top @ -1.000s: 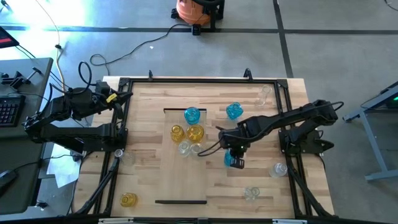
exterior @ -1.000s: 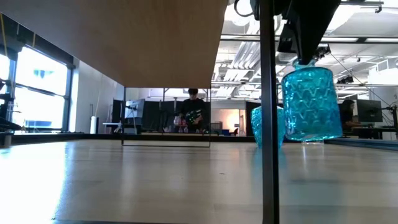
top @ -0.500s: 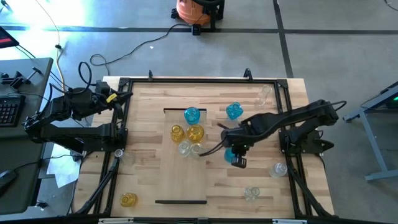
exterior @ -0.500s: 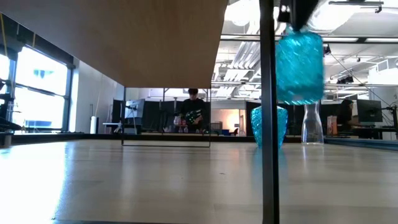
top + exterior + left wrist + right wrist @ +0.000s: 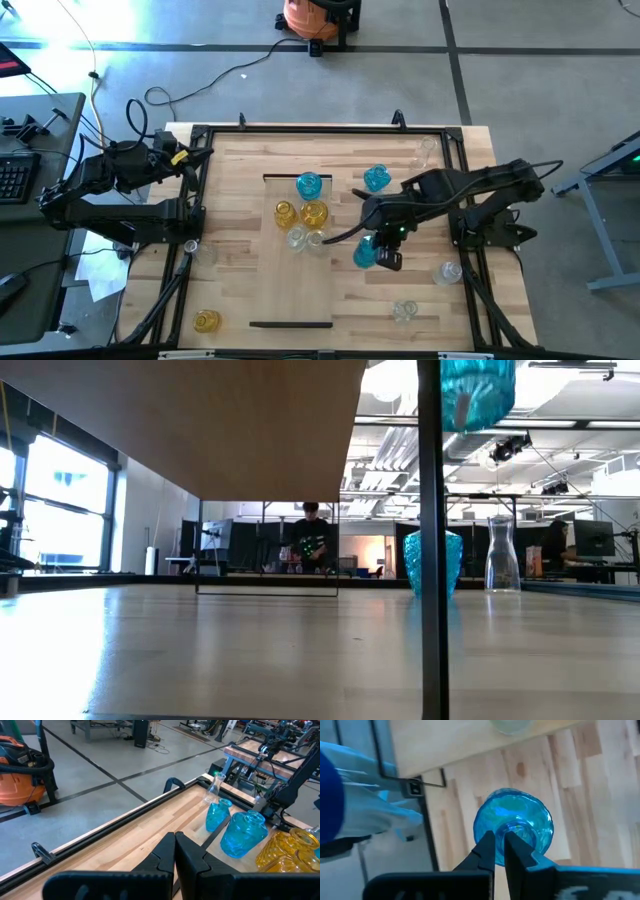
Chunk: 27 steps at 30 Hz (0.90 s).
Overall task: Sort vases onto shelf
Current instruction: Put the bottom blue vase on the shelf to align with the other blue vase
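My right gripper (image 5: pixel 384 257) is shut on a blue vase (image 5: pixel 366 252) above the table's right half, to the right of the shelf (image 5: pixel 272 280), a pale panel between two dark strips. In the low view that vase (image 5: pixel 478 388) hangs high above the tabletop. On the shelf's far part stand one blue vase (image 5: pixel 309 185), two yellow vases (image 5: pixel 286 213) and two clear ones (image 5: pixel 297 238). Another blue vase (image 5: pixel 376 179) stands on the table to the right of the shelf. My left gripper (image 5: pixel 175 851) waits shut over the table's far left corner. My right gripper pinches the blue vase at its narrow neck (image 5: pixel 516 831), at the top of the vase, coming from above and pointing down. The vase's round body (image 5: pixel 540 822) hangs below the fingers (image 5: pixel 486 851), lifted clear of the table.
Clear vases stand at the far right corner (image 5: pixel 425 152), the right edge (image 5: pixel 449 271), near right (image 5: pixel 404 311) and the left edge (image 5: pixel 195 248). A yellow vase (image 5: pixel 207 320) sits near left. A dark frame (image 5: pixel 320 128) rims the table. The shelf's near half is bare.
My right gripper has risen, staying shut on the blue vase. In the low view the vase has climbed from just above the tabletop to the top of the picture. Everything else has stayed put.
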Each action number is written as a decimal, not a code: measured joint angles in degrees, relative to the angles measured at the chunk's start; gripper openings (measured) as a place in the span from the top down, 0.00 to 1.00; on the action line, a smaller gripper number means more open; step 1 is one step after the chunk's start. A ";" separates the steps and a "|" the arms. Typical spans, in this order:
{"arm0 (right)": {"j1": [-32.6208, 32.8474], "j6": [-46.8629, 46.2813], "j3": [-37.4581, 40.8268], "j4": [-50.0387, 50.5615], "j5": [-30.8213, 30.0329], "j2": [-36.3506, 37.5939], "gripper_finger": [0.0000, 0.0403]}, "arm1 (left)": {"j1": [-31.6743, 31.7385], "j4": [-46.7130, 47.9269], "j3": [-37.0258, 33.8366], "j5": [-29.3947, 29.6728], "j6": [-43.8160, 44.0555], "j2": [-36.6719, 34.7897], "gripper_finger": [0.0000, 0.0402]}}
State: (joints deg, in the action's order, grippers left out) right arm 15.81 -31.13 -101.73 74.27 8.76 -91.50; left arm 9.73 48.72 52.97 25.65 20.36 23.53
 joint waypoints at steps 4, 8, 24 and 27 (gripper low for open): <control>0.35 -0.98 -2.75 -0.45 2.17 -1.19 1.00 | -0.01 0.01 0.00 0.03 0.00 0.00 1.00; 0.84 0.88 -8.27 0.40 3.38 -4.74 1.00 | 0.01 0.01 0.00 0.37 0.00 0.00 1.00; 1.16 4.63 -33.36 5.82 4.74 -16.94 1.00 | -0.01 -0.01 0.00 0.43 0.01 0.00 1.00; 1.16 4.63 -32.48 3.71 6.37 -17.04 1.00 | 0.00 0.01 0.00 0.44 0.00 0.00 1.00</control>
State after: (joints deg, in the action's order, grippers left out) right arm 16.97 -26.50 -134.20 77.97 15.14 -108.54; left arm 9.72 48.72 52.97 26.09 20.36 23.53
